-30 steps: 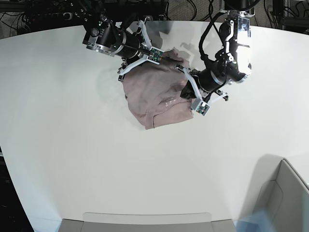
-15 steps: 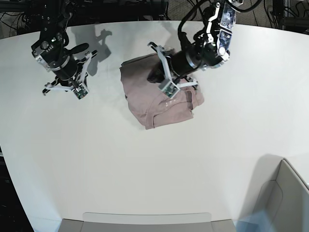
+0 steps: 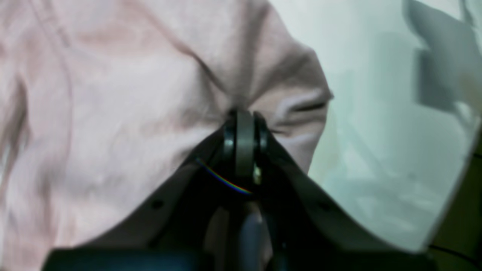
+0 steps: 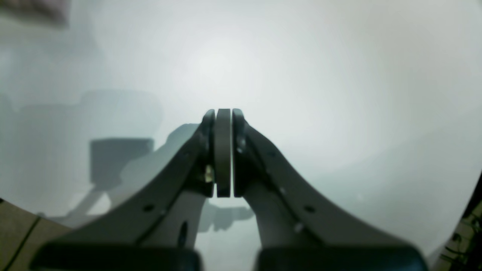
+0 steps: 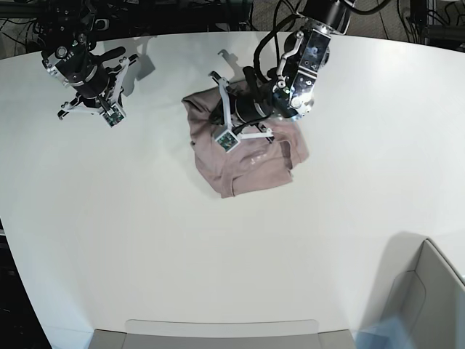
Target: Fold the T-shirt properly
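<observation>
Base view: a white table (image 5: 145,240) carries the T-shirt (image 5: 251,163), a dusty mauve-pink cloth lying as a compact, wrinkled bundle slightly above and right of the table's centre. The left gripper (image 5: 218,109) reaches over the bundle's upper part from the right side of this view, its arm crossing the cloth; the fingertips themselves are hidden here among the folds. The right gripper (image 5: 91,91) hangs over bare table near the upper left corner, well apart from the T-shirt. A pale box corner (image 5: 429,291) shows at lower right, and dark cables (image 5: 182,14) run behind the far edge.

Left wrist view: supplies what the base view hides. The fingers (image 3: 244,143) of the left gripper (image 3: 244,113) are pressed together with a pinch of T-shirt (image 3: 113,113) fabric clamped at their tips; creases radiate from the pinch point. The table (image 3: 376,131) shows to the right of the cloth, which fills the left and centre of the frame.

Right wrist view: the fingers (image 4: 223,150) of the right gripper (image 4: 223,111) meet flat, pads together, with nothing between them. Only the table (image 4: 320,75) and the gripper's shadow lie below; a blurred pinkish patch sits at the upper left corner, too indistinct to identify.
</observation>
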